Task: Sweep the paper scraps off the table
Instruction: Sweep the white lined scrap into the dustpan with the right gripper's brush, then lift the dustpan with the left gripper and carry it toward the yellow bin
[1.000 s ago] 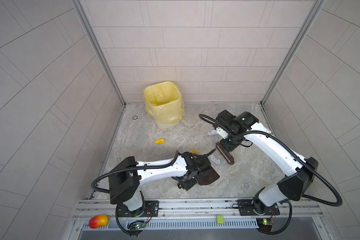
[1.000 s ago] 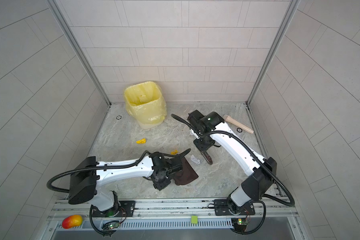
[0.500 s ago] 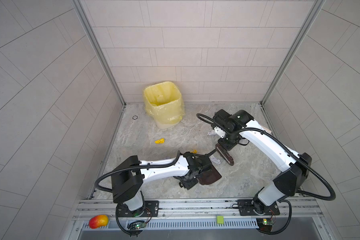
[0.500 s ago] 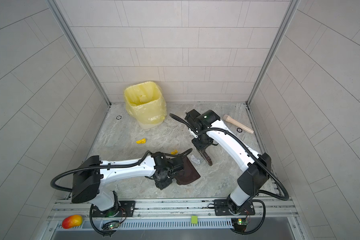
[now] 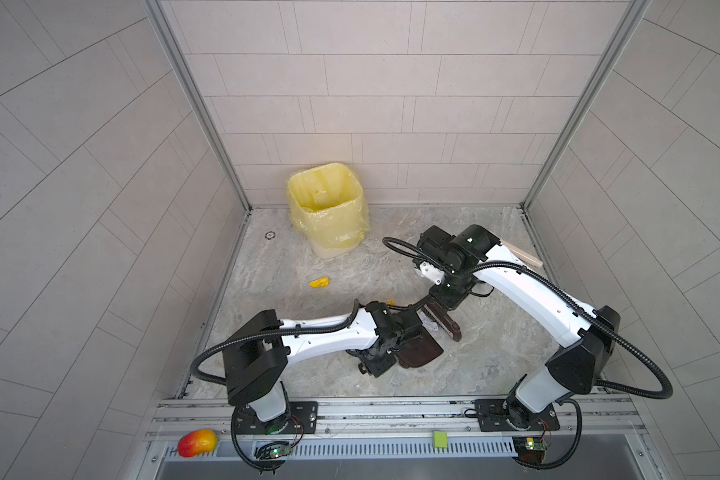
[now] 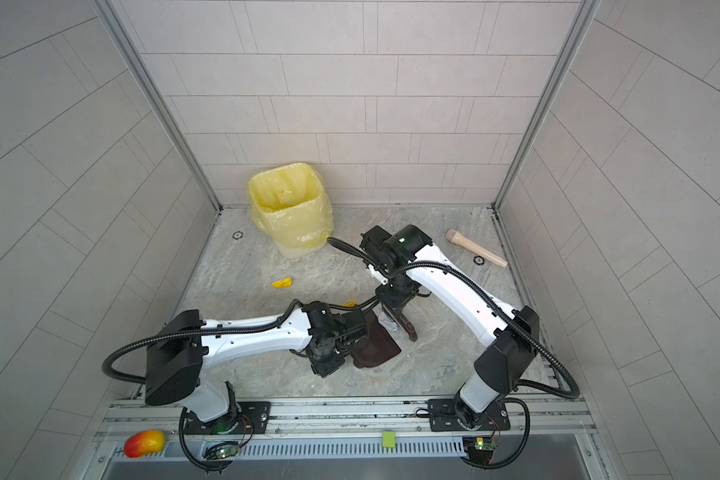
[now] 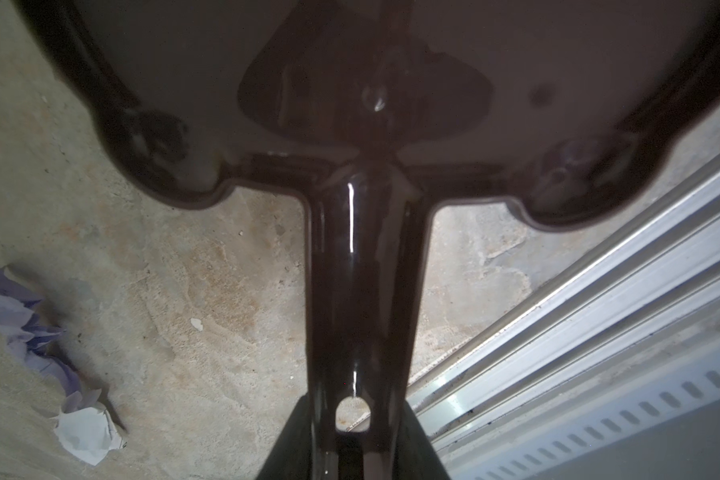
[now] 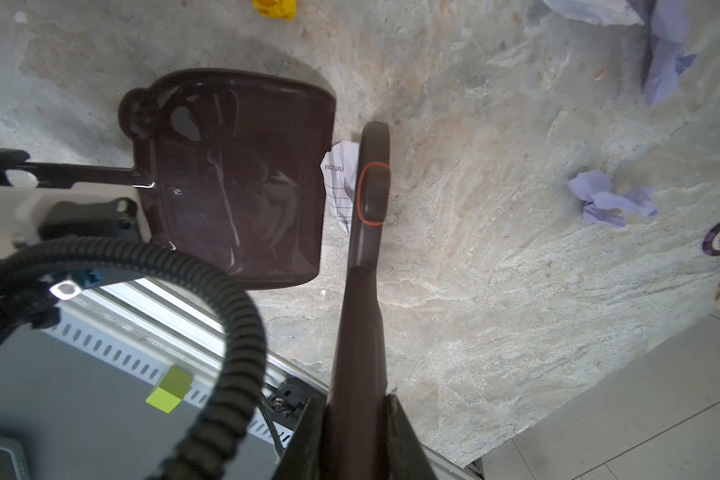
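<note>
Nearest, the left gripper [image 7: 352, 440] pinches the slim handle of a glossy dark-brown plastic dustpan [image 5: 420, 353] lying on the veined, marble-like table [image 5: 267, 270]. In the right wrist view its smooth pan shows only reflections. Just at its lip lies a white scrap [image 8: 341, 183] of lined, printed paper, with the matching brown brush [image 8: 371, 199] against its other side. The right gripper [image 8: 358, 436] is clamped on the brush handle. Crumpled lilac scraps [image 8: 612, 199] show only in the wrist views. Farther left lies a yellow scrap [image 5: 319, 282]. By the far wall stands a bin [image 5: 329, 216] lined with crinkled yellow film, its contents unclear. At far right, a pale wooden rod [image 6: 474, 249] shows fully in a top view.
</note>
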Robot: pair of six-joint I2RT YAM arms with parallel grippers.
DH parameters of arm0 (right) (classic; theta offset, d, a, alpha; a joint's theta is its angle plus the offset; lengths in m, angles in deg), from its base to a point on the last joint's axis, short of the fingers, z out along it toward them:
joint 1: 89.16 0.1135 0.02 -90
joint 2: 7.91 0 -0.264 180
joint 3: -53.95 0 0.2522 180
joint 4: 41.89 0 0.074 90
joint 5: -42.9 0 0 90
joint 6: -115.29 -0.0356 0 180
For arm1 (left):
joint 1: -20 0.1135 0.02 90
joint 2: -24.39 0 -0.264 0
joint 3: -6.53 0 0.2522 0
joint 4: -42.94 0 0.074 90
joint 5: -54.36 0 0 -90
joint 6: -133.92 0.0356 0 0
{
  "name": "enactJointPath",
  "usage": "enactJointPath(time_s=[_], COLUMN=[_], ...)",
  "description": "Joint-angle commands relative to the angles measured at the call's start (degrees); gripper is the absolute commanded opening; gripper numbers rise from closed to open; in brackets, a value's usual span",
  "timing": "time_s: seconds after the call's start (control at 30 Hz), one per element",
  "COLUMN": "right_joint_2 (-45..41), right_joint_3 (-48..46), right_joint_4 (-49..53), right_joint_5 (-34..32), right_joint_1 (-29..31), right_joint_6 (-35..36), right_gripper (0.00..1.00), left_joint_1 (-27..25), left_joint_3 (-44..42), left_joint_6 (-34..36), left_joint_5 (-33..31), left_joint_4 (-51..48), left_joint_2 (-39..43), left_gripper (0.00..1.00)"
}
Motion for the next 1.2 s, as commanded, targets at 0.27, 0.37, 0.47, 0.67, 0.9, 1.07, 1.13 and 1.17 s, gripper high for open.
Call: enactJointPath(time_s=[0.27, 0.37, 0.47, 0.67, 0.9, 1.07, 1.13, 1.17], right_joint_2=[-4.33, -5.81, -7.31, -8.77, -11.65, -14.87, -16.43, -17.07], right_joint_3=[1.47, 1.67, 1.74, 2.87, 4.39, 2.40, 0.81, 0.05], right_joint_4=[2.58, 1.65, 0.69, 5.52, 5.34, 2.36, 0.80, 0.12], right_joint_5=[12.94, 15.60, 17.38, 5.10, 1.68, 2.54, 3.49, 4.01], right_joint_1=[2.78, 2.93, 2.88, -0.38, -6.64, -12.82, -15.88, -16.95], right_joint_6=[-3.35, -4.61, -5.11, -5.33, -4.31, -4.65, -4.54, -4.50], right_gripper=[0.00, 0.00, 0.00, 0.00, 0.00, 0.00, 0.00, 0.00], left_joint_1=[0.32, 0.33, 0.32, 0.32, 0.32, 0.32, 0.32, 0.32], left_joint_3=[0.37, 0.33, 0.29, -0.16, -0.97, -0.64, 0.25, 0.96], left_joint_6=[-0.41, -0.58, -0.73, -1.18, -2.37, -3.88, -4.64, -5.05], left_joint_5=[-0.15, -0.17, -0.12, -0.21, -1.67, -3.80, -4.96, -5.32], left_joint_4=[-0.42, -0.37, -0.30, 0.17, 1.18, 0.92, -0.44, -1.11], left_joint_2=[-0.40, -0.32, -0.17, 0.75, 4.19, 8.05, 9.64, 10.21], left_gripper=[0.00, 0.00, 0.00, 0.00, 0.00, 0.00, 0.00, 0.00])
